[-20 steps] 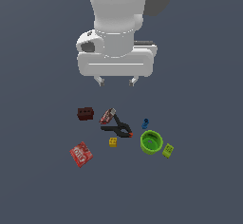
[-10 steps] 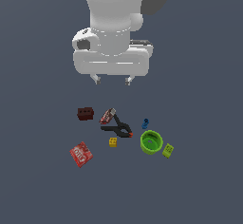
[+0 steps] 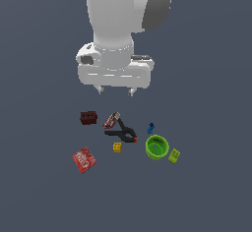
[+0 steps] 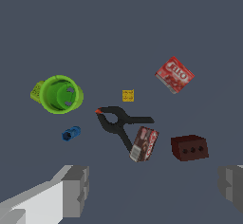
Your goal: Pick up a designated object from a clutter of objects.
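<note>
1. plain slate-grey ground [image 3: 39,196] is carrying the clutter under the arm.
2. the gripper [image 3: 116,91] is hovering high, fingers spread wide apart and holding nothing.
3. the dark red box [image 3: 111,120] is lying touching the black clamp [image 3: 123,133], at the clamp's 11 o'clock in the exterior view.
4. judging by this, the approach is underway; next comes lining up over the box and descending clear of the clamp.

The arm [image 3: 115,14] is a smooth, glossy white column with a rounded dark grey cap on one side. Below it sits a wide white hand block with rounded corners, a small round dark opening at one end and a dark patch at the other. The gripper [image 3: 115,90] has two short pale fingers [image 3: 100,89]. In the wrist view the fingers [image 4: 76,190] look blocky and grey on white mounts.
</note>
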`<state>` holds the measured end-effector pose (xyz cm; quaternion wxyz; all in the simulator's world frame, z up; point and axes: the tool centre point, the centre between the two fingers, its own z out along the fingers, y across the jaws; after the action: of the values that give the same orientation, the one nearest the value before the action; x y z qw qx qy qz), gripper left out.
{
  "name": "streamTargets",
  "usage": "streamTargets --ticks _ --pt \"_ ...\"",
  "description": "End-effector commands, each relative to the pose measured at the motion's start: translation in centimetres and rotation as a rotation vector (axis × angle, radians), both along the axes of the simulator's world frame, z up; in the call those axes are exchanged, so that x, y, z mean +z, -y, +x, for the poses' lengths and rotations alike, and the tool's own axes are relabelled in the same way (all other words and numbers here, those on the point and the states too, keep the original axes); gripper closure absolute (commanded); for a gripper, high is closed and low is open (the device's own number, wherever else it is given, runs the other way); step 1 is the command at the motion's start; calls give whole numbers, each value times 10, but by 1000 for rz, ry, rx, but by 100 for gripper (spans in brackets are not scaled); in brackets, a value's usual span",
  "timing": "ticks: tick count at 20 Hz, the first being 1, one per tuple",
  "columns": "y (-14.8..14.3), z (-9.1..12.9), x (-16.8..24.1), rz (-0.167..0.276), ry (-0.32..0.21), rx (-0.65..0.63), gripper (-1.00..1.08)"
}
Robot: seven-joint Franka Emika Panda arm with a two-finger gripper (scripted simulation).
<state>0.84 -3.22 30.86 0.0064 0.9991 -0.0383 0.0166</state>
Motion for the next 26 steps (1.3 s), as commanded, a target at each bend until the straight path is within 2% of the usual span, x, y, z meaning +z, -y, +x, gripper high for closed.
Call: streamTargets --ticks 1,8,16,26 --pt "3 -1 -16 4 -3 -24 -92" --pt "15 -9 -81 18 -11 -124 -92" --pt "31 -34 -158 24 -22 -259 -92" --pt "42 -59 -206 21 -29 -354 -92"
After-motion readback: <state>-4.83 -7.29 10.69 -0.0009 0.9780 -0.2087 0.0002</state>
